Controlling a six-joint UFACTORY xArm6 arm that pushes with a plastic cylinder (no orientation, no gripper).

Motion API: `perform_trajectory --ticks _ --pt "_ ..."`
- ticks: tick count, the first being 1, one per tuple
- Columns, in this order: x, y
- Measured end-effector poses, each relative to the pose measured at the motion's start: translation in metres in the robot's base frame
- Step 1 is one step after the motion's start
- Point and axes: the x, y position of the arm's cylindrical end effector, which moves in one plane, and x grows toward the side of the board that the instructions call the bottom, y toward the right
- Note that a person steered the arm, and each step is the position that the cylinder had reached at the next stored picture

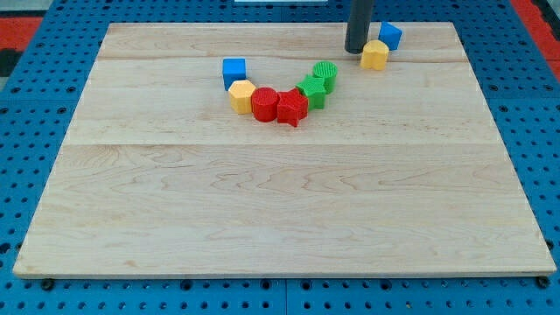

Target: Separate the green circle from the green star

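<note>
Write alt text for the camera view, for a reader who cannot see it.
On a wooden board, the green circle touches the green star at the right end of a curved chain with a red star, red circle, yellow block and blue cube. My tip stands apart, at the view's top.

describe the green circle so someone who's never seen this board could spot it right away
On the wooden board, find the curved chain of blocks near the view's top centre. The green circle is its upper right end, touching the green star. It is round and ridged, not pointed; my tip stands apart to its upper right.
</note>
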Motion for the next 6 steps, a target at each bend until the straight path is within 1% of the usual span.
perform_trajectory --ticks 2,3,4,5,6 --pt "0.0 -0.081" --pt "0.034 -0.094" --pt "0.056 -0.085" --pt "0.058 -0.063" --pt "0.069 -0.047"
